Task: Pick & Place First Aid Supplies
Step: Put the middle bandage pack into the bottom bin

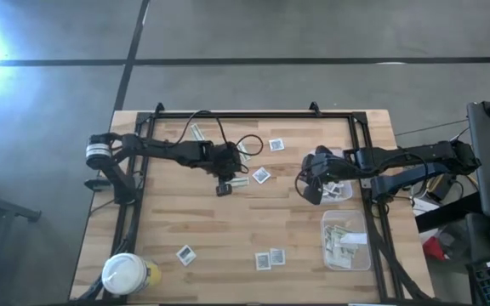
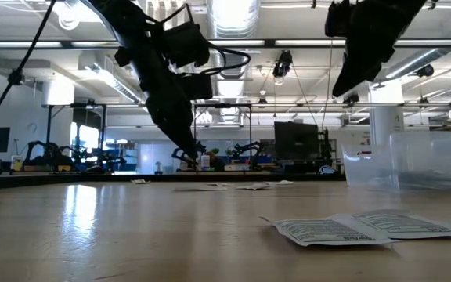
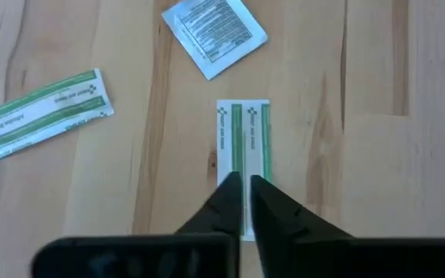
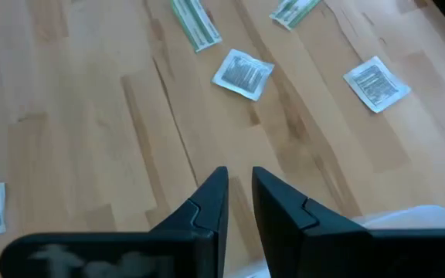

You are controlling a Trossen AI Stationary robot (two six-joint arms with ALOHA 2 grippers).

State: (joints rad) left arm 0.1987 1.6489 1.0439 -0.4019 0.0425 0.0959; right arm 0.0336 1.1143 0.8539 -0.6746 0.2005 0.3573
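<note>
First aid supplies lie flat and scattered on the wooden table: square white packets point(image 1: 262, 175) point(image 1: 276, 144) point(image 1: 185, 253) and green-and-white strips point(image 1: 198, 133). My left gripper point(image 3: 244, 184) hangs just above the near end of one strip point(image 3: 243, 135). Its fingers are all but shut, with only a slit between them, and they run along the strip. My right gripper point(image 4: 239, 177) is raised over bare wood beside a clear tub point(image 1: 334, 189). It stands slightly open with nothing between its fingers. In the low view both grippers point(image 2: 188, 157) point(image 2: 339, 90) are off the table.
A second clear tub point(image 1: 345, 240) holding strips stands at the near right. A white-lidded jar point(image 1: 126, 274) sits at the near left corner. A black frame point(image 1: 253, 113) rims the table. Three packets point(image 2: 351, 227) lie close to the near edge.
</note>
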